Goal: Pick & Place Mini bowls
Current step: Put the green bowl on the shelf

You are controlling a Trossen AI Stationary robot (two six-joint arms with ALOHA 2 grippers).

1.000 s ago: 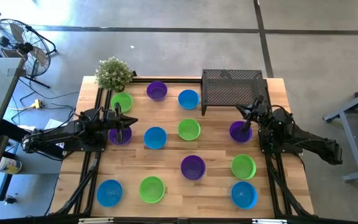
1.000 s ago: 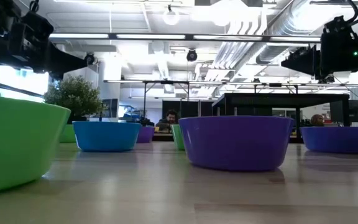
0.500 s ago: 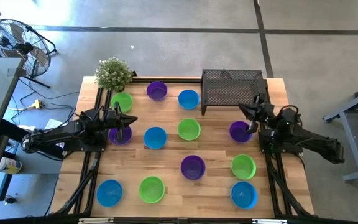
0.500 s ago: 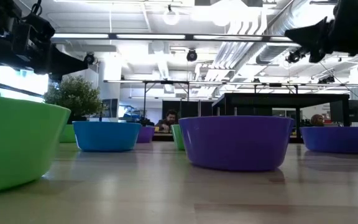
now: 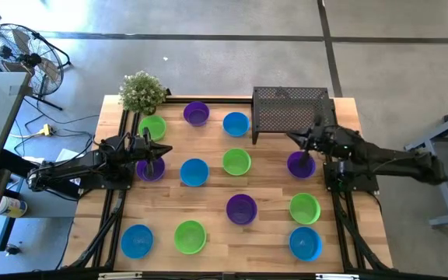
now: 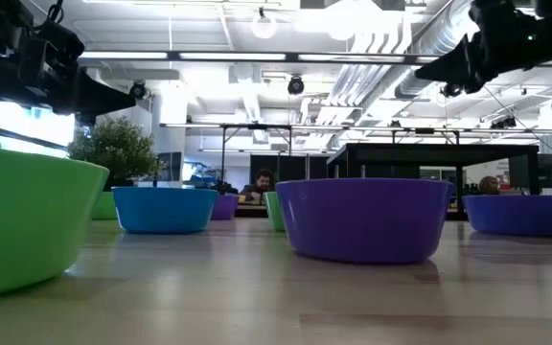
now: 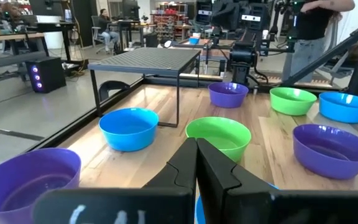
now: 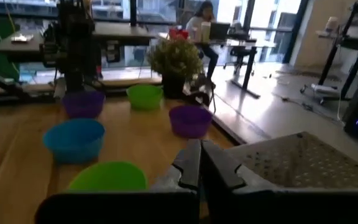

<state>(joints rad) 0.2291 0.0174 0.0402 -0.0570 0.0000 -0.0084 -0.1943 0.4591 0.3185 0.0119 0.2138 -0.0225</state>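
Observation:
About a dozen mini bowls in blue, green and purple sit upright on the wooden table, each on its base. Among them are a purple bowl, a blue bowl, a green bowl and a purple bowl. My left gripper is shut and level at the table's left side, above the left purple bowl; its shut fingers show in the left wrist view. My right gripper is shut and held high at the right, by the stand's near edge, pointing toward the table's left; its shut fingers hold nothing.
A black mesh metal stand stands at the far right of the table. A small potted plant stands at the far left corner. A fan is on the floor beyond the left edge. People sit at desks in the room behind.
My right gripper has risen and reached out toward the table's left, past the far side of the right purple bowl, and it has stayed shut. The bowls have not moved.

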